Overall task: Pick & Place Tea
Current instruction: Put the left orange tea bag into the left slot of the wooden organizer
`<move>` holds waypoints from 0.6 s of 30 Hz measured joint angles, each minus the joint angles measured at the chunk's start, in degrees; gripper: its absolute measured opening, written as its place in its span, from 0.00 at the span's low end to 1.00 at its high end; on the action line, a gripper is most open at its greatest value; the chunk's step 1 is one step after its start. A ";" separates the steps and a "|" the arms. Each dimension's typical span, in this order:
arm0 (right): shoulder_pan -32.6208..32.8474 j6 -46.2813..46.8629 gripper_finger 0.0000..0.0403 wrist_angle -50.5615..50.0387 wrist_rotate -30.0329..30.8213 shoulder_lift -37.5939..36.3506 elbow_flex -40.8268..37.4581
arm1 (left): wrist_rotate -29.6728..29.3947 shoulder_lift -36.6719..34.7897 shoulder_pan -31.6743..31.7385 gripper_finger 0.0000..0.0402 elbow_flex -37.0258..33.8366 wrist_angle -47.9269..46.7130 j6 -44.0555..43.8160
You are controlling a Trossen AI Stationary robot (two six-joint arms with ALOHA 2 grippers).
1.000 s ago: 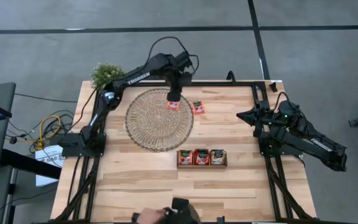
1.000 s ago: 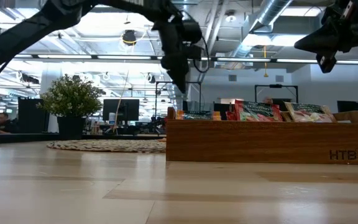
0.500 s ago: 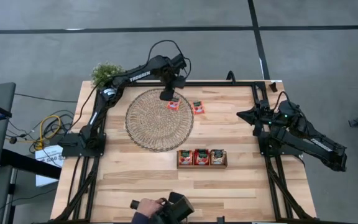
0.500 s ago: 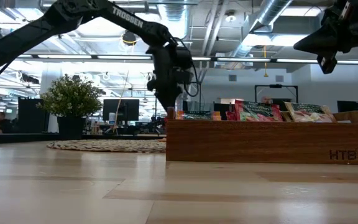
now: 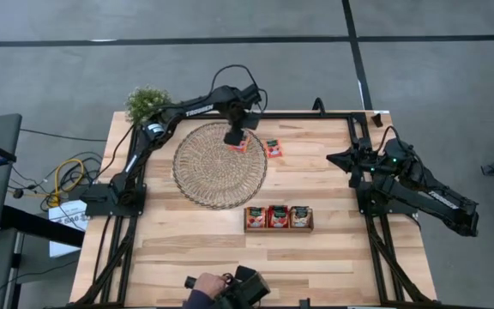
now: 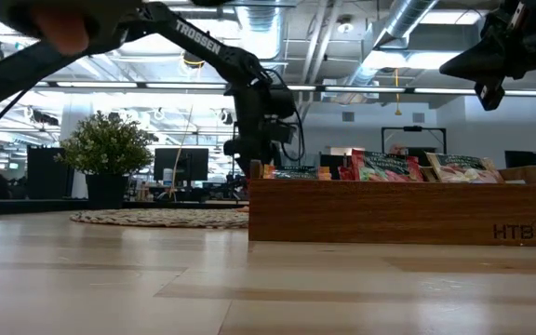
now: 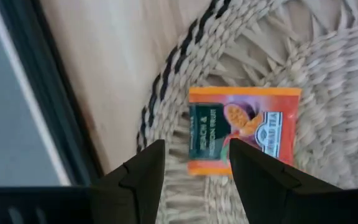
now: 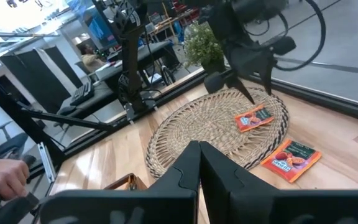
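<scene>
One sachet (image 7: 244, 130) lies on the mat's (image 5: 204, 176) rim, directly under my left tool (image 7: 194, 171), fingers apart.

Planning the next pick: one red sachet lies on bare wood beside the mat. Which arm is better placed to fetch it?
Left. The left gripper hovers open over the mat, beside that loose sachet. The right gripper is shut and parked by the table's right edge, farther away.
</scene>
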 joint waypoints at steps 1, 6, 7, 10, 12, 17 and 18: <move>0.00 0.00 0.00 0.00 0.00 0.00 0.00 | 0.45 0.22 0.00 0.43 0.00 0.03 -0.12; 0.02 1.82 0.00 0.00 -0.05 0.00 0.00 | 2.25 1.29 -0.02 0.43 0.00 0.64 -1.48; 0.02 2.38 0.00 0.00 -0.02 0.00 0.00 | 2.66 1.61 -0.02 0.43 0.02 0.66 -1.75; 0.07 2.43 0.00 -0.04 -0.04 0.00 0.00 | 3.28 2.22 -0.02 0.43 0.04 0.77 -1.84; 0.07 2.43 0.00 -0.04 -0.03 0.00 0.00 | 3.30 2.84 0.00 0.43 0.11 1.25 -1.82; 0.07 2.44 0.00 -0.07 -0.06 0.00 0.00 | 2.78 4.39 0.12 0.43 0.07 1.45 -2.27; 0.07 2.45 0.00 -0.07 -0.05 0.00 0.00 | 2.53 4.77 0.15 0.43 0.07 1.51 -2.38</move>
